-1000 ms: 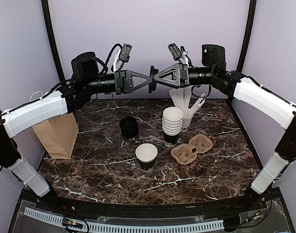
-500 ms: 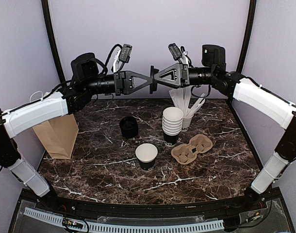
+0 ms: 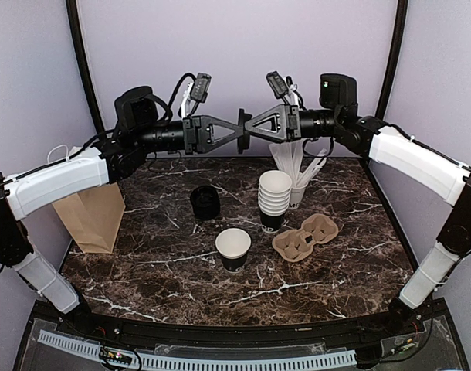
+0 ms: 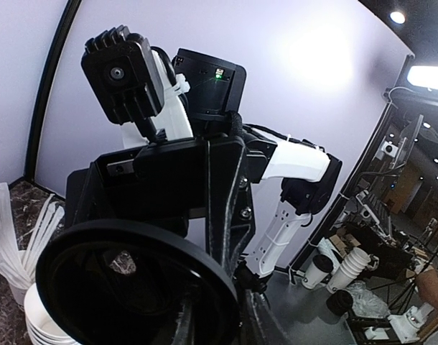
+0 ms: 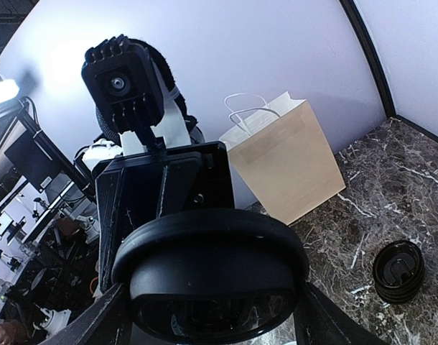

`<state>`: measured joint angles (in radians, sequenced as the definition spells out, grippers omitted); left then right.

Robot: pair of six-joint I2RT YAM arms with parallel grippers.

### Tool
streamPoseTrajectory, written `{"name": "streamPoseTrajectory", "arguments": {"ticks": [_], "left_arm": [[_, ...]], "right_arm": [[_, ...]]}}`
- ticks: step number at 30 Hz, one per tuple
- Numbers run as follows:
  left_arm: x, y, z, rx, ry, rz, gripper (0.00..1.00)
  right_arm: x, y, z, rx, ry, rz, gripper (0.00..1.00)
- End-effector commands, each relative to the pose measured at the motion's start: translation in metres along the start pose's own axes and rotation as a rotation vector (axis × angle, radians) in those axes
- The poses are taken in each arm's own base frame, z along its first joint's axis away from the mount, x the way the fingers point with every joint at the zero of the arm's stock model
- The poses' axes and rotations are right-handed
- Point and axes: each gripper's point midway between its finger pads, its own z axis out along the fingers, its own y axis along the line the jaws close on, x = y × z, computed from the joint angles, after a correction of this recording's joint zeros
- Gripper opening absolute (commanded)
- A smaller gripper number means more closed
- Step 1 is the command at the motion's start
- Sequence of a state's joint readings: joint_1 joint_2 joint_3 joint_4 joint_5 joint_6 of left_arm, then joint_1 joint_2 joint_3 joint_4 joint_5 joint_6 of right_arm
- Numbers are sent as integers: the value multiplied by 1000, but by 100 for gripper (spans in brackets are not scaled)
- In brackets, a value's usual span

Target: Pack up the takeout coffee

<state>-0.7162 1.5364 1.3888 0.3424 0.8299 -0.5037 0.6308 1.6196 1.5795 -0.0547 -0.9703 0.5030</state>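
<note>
Top cam: fixed, high & behind the arm bases, looking down and fwd over the whole surface (image 3: 143, 255) to the back wall; widest, farthest view. L wrist cam (image 5: 122, 83) and R wrist cam (image 4: 118, 72) sit up in mid-air, roughly level, facing each other head-on: L looks along the left end effector (image 3: 235, 128) twd the right arm, R along the right end effector (image 3: 248, 126) twd the left arm. Both v. close on the black lid (image 4: 133, 287) between them, which fills each lower frame. R & top share the paper bag (image 5: 283, 165) and stack of black lids; L & top share the straws (image 4: 11, 230).
</note>
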Motion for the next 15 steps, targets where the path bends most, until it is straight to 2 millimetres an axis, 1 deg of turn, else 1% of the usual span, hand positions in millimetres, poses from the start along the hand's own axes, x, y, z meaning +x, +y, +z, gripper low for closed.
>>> {"name": "streamPoseTrajectory", "arguments": {"ticks": [1,3,5,6,8,9,10,11,12,13,14,15], "left_arm": [[-4,-8,-10,-42,-14,40,31],[-2,-5,-13,-72,-9,46,40],[1,-3,-16,-95,5,47,45],[2,-3,-17,-104,10,59,46],[9,-1,-23,-145,35,63,50],[17,1,-29,-174,60,49,52],[20,7,-33,-222,69,65,53],[34,12,-40,-270,111,37,53],[41,27,-47,-356,125,42,54],[54,35,-55,-417,168,10,55],[63,52,-65,-515,185,0,55],[79,62,-73,-573,228,-47,56]], "right_arm": [[3,-4,1,27,4,-50,75],[6,-11,1,59,11,-63,74],[9,-18,0,92,22,-74,73],[10,-21,-1,111,29,-96,73],[13,-28,-5,157,53,-131,73],[16,-32,-8,185,70,-164,72],[18,-36,-11,220,89,-197,72],[22,-39,-13,250,109,-233,72],[26,-44,-16,287,132,-255,73],[32,-48,-16,312,161,-288,73],[37,-52,-17,333,186,-309,73],[43,-55,-17,346,210,-320,73]]}}
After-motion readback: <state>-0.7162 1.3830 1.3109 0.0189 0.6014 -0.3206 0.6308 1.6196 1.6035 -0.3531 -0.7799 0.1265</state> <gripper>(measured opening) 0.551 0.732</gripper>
